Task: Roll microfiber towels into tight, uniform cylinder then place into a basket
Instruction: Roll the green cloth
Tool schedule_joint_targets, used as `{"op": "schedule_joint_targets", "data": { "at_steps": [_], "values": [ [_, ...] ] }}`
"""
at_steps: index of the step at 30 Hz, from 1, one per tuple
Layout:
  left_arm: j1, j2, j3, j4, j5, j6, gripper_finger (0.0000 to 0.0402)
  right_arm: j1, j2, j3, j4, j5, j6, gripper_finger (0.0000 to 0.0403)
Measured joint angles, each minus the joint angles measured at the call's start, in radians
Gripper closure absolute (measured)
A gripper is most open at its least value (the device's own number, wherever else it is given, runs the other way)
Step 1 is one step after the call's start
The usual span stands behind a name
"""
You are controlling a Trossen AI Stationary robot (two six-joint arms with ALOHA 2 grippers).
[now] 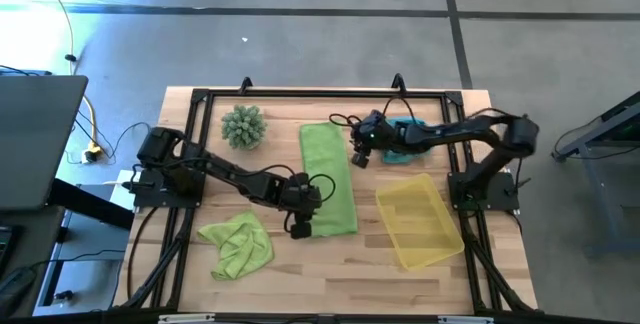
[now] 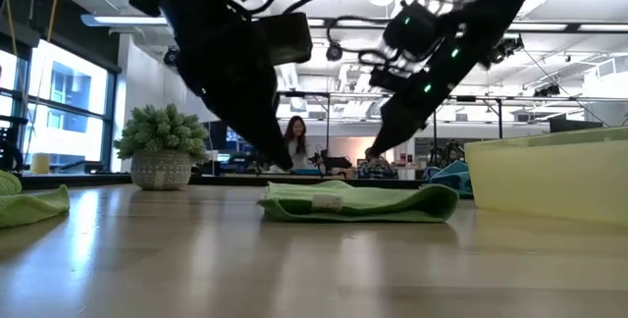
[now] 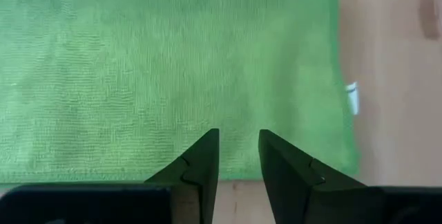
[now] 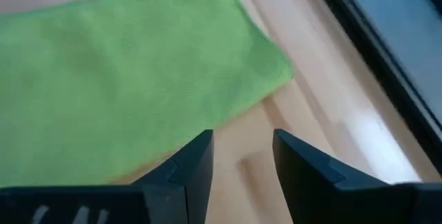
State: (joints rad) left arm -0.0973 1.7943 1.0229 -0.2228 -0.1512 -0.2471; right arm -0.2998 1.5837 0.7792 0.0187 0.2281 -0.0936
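The worktop (image 1: 330,274) is a light wooden surface inside a black frame, standing on a grey floor.

**Near edge.** A crumpled lime green towel (image 1: 238,245) lies at about 7 o'clock on the worktop. The yellow basket (image 1: 420,222) sits at about 4 o'clock and holds nothing visible.

**Centre.** A folded lime green towel (image 1: 328,176) lies flat as a long strip running from 12 o'clock toward 6 o'clock. The left gripper (image 1: 303,226) hovers at the near end of this strip. The left wrist view shows what the high view does not: the fingers (image 3: 200,165) stand slightly spread, pinching nothing, over the near hem, and a small white label (image 3: 352,97) projects from one side edge of the towel.

**Far half.** The right gripper (image 1: 358,156) hangs beside the far corner of the same strip, on its 3 o'clock side. The right wrist view shows its fingers (image 4: 304,165) spread and empty, over bare wood just off the towel's edge. A teal blue towel (image 1: 405,142) lies at about 1 o'clock, partly covered by the right arm. A spiky green plant ball (image 1: 244,126) stands at about 11 o'clock.

**Low view only.** This view shows the plant sitting in a pale pot (image 2: 161,170), the room's ceiling lights, and a person (image 2: 295,141) seated beyond the worktop.
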Motion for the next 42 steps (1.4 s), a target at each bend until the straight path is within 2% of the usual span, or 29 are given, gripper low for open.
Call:
{"op": "schedule_joint_targets", "data": {
  "at_steps": [7, 10, 13, 17, 25, 34, 42],
  "values": [
    [0.03, 0.0, 0.001, -0.027, 0.01, 0.025, 0.031, 0.089, -0.221, 0.0, -0.272, 0.0, 0.094, 0.0261],
    [0.03, 0.0, 0.001, -0.062, 0.073, 0.11, 0.031, 0.138, -0.296, 0.0, -0.363, -0.008, 0.095, 0.0261],
    [0.016, 0.0, 0.001, -0.073, 0.094, 0.222, 0.031, 0.187, -0.344, -0.016, -0.391, -0.072, 0.094, 0.0261],
    [0.009, 0.0, 0.001, -0.016, 0.062, 0.256, 0.031, 0.246, -0.358, -0.031, -0.399, -0.106, 0.1, 0.0261],
    [0.038, 0.0, -0.013, 0.013, 0.026, 0.1, 0.031, 0.329, -0.362, -0.031, -0.425, -0.154, 0.143, 0.0261],
    [0.068, 0.001, -0.034, 0.025, 0.034, 0.04, 0.031, 0.342, -0.362, -0.031, -0.425, -0.154, 0.222, 0.0261],
    [0.119, 0.001, -0.034, 0.069, 0.038, 0.039, 0.031, 0.342, -0.362, -0.031, -0.418, -0.154, 0.217, 0.0261]
  ]
}}
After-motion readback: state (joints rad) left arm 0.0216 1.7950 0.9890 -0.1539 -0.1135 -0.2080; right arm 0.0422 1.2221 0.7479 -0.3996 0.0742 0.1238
